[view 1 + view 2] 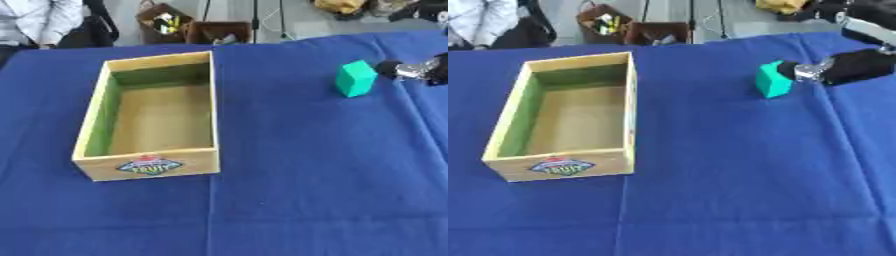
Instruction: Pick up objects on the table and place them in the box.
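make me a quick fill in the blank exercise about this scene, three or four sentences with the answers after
1. The wooden box on the blue tablecloth holds ____ objects.
2. The block near the right robot hand is ____ in colour.
3. The block sits to the ____ of the wooden box.
4. The label on the box's near wall carries the word ____.

Missing words: no; green; right; fruit
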Robot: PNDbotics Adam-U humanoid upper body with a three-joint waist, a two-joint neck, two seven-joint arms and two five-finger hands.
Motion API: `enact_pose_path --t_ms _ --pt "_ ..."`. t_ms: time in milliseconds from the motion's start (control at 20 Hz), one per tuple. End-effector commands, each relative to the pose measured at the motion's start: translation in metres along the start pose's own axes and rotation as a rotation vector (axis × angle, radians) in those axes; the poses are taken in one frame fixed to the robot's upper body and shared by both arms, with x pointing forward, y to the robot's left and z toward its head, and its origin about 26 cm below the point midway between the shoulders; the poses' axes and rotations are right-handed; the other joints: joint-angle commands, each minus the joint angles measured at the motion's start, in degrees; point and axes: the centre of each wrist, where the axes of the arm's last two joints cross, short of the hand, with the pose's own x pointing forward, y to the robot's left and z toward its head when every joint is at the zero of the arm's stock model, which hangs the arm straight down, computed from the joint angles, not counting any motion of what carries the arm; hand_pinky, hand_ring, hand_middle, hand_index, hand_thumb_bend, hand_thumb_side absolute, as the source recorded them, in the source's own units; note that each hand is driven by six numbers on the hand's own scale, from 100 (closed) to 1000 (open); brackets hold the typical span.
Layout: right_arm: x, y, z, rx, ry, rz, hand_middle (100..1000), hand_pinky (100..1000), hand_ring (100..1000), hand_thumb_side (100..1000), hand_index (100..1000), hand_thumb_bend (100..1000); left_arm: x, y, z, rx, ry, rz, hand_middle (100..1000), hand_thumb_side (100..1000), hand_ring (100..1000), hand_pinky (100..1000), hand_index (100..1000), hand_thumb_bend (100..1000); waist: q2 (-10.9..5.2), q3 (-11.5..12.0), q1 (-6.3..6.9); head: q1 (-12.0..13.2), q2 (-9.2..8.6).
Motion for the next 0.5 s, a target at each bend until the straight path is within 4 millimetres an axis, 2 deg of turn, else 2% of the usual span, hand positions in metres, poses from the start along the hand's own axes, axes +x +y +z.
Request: enact_pose_path --t_ms 50,350,500 --pt "-0.007 -0.008 -0.006 0.000 0.046 0.010 911 934 981 824 995 446 0.007 -0.001 -0.007 -0.011 -0.035 0.012 814 1000 734 611 902 100 -0.91 0.23 -0.31 -0.34 -0.90" --pt "-0.019 -0.005 -0.026 0.048 0.061 -0.039 915 937 983 799 1000 452 0.008 -0.002 -0.008 -0.012 -0.038 0.014 814 1000 733 611 902 100 -0.38 0.67 -0.57 -0.70 -1.16" --pt "-0.024 -0.004 -0.032 0.052 0.071 -0.056 902 934 978 848 989 483 0.008 -0.002 -0.008 -0.013 -0.038 0.015 815 1000 733 610 901 100 -0.08 0.74 -0.62 -0.67 -1.09"
